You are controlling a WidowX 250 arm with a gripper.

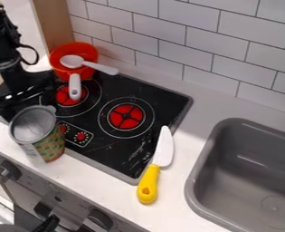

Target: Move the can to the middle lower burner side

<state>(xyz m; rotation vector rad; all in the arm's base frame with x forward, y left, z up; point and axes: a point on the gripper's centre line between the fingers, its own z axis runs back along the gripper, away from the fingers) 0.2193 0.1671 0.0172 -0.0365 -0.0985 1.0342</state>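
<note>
Glossy rectangular tiles (168,47) back the smooth pale surface (105,180). The round, patterned can (46,144) is just nearer the camera than the tool (17,100) (whether that's spread or pinching, I can't tell).

black arm (4,47) is running out at upper left, gripper (23,96) is blurring into the dark stove top (111,156), can (39,133) is hiding part of the control panel (73,134), gray sink (196,188) is extending past the right edge, its drain (276,209) is looking blurred
</note>
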